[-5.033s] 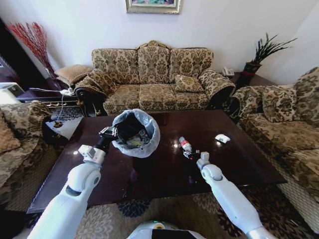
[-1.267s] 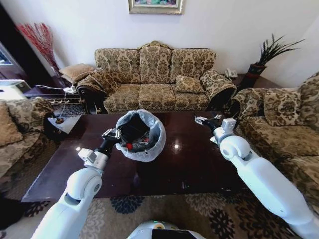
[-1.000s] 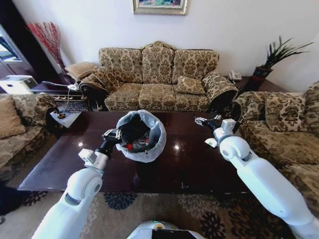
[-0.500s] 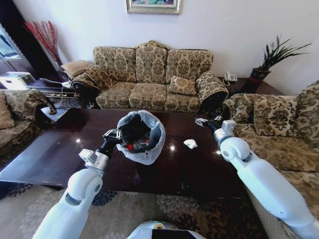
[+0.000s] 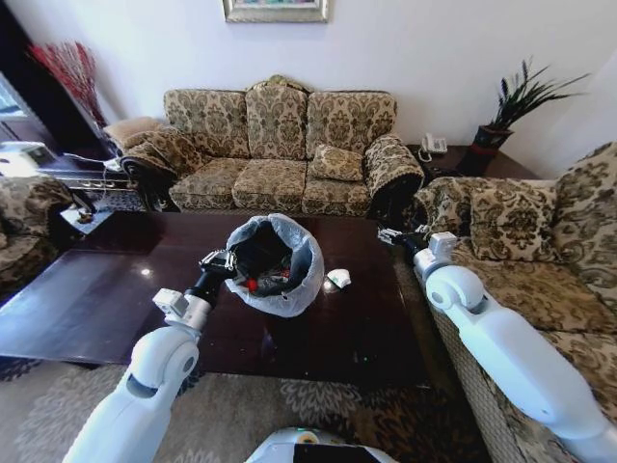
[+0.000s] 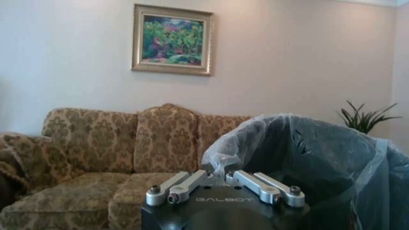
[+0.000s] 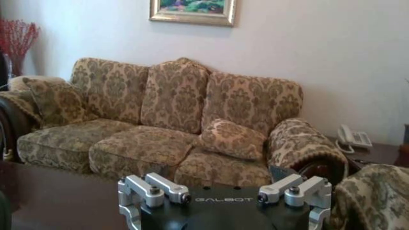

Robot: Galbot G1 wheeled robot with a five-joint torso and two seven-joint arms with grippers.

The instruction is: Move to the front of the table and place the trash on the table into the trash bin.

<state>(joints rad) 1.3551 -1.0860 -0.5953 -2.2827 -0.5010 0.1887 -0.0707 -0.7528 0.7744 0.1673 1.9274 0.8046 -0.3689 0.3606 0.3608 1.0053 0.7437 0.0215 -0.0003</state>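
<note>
The bench (image 5: 116,299) stretches dark and glossy across the lower middle of the head view, its near-left corner cut off by the picture's edge and part of its top hidden behind the left arm. Its right end stops short of the patterned armchair (image 5: 540,241), leaving a narrow strip of carpet between them, and the long sofa (image 5: 275,145) stands behind its far edge. Compared with half a second ago the whole scene has slid leftward in the head view (the camera turned, not the furniture).

The trash bin (image 5: 273,262) is held tilted above the bench's middle, its pale bag ruffled over the rim; something red shows inside, the rest too dark to make out. The left claw (image 5: 218,261) is clamped on the bin's rim at its left side, and in the left wrist view the left claw (image 6: 223,188) sits closed against the bag.

The right claw (image 5: 392,234) hovers past the bench's right end, spread wide and holding nothing.

A small white scrap (image 5: 337,279) lies on the bench just right of the bin.
</note>
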